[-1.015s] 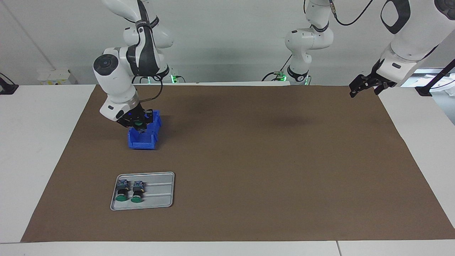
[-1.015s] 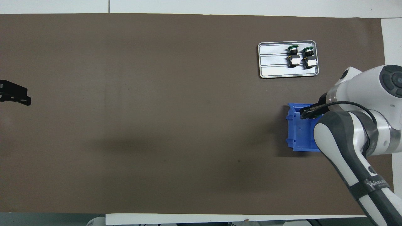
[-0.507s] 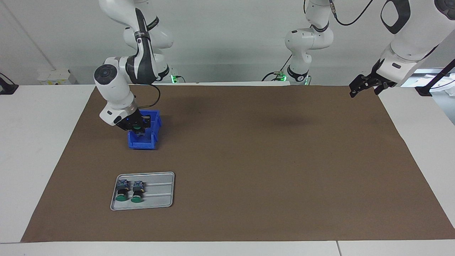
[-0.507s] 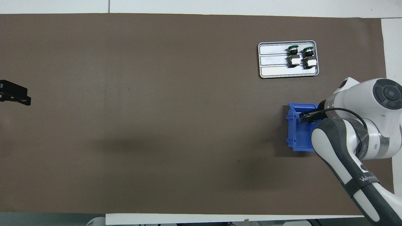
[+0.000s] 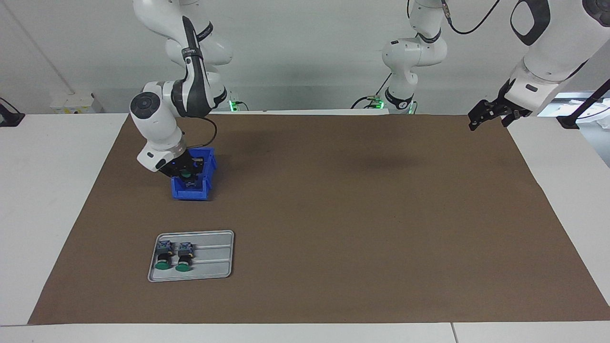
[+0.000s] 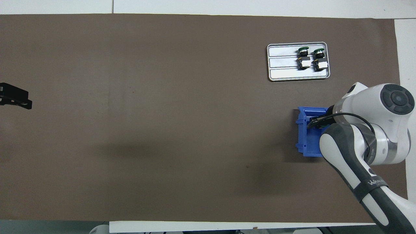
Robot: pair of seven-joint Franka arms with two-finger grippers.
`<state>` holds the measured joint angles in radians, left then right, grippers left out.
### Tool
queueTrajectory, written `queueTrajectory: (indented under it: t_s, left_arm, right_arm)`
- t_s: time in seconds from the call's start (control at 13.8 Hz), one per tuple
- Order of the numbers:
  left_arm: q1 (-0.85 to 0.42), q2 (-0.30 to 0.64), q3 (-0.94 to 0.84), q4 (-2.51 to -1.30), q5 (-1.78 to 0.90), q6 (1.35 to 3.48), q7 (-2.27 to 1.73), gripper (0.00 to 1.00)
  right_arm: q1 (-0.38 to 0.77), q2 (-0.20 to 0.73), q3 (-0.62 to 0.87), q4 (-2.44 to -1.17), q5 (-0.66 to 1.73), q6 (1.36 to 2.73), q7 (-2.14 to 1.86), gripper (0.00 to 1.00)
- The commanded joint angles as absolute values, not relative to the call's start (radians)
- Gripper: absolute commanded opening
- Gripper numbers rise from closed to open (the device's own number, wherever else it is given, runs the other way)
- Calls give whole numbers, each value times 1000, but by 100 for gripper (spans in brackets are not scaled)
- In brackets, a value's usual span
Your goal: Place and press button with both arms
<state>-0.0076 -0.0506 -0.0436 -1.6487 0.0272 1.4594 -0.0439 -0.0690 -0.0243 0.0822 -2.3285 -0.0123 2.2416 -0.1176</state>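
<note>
From across the table, a broad sheet of brown paper [image 5: 333, 214] is covering most of the white table [image 5: 47, 190], with a pale grey wall rising where the robots are standing. The right arm's black tool [image 5: 189, 177] is reaching down into a small blue plastic bin [image 5: 193, 191] at its own end of the table; something is sitting between its fingers, but I cannot tell whether they are clamped on it or parting. Farther from the robots than the bin, a grey ridged metal tray [image 5: 214, 257] is lying flat, carrying two green-capped push-buttons [image 5: 174, 257] side by side. The left arm is waiting, its black tool [image 5: 481, 116] hanging with fingers spread over the paper's corner at its own end.

From overhead, the brown paper [image 6: 162, 113] is running nearly edge to edge, white table [image 6: 404, 48] showing along the margins. The right tool [image 6: 316, 121] is dipping inside the blue bin [image 6: 307, 143], the white arm covering part of it. The tray [image 6: 282, 65] is holding both buttons [image 6: 311, 58] at one end. The left tool [image 6: 14, 97] is showing at the paper's edge.
</note>
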Motion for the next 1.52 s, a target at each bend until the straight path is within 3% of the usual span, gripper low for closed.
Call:
queueTrajectory:
  t_s: [0.0, 0.22, 0.36, 1.01, 1.16, 1.45]
  left_arm:
    - [-8, -60, -43, -1646, 48, 1453, -46, 100]
    - [-8, -60, -43, -1646, 48, 1453, -46, 100]
    - [-8, -60, -44, -1646, 48, 1453, -46, 100]
    - [-8, -60, -43, -1646, 48, 1453, -46, 100]
    - [-8, -60, -44, -1646, 48, 1453, -46, 100]
    - [-8, -60, -43, -1646, 48, 1453, -46, 100]
  right_arm:
    - [-83, -29, 95, -2319, 0, 2241, -113, 62]
    - [-83, -37, 95, -2238, 0, 2142, -117, 75]
    - [-83, -46, 97, -2145, 0, 2025, -118, 99]
    - [-84, -43, 97, -1617, 3, 1472, -114, 99]
    - [-101, -37, 91, -1598, 6, 1438, -109, 99]
    - [-150, -57, 86, -1657, -2, 1494, -83, 99]
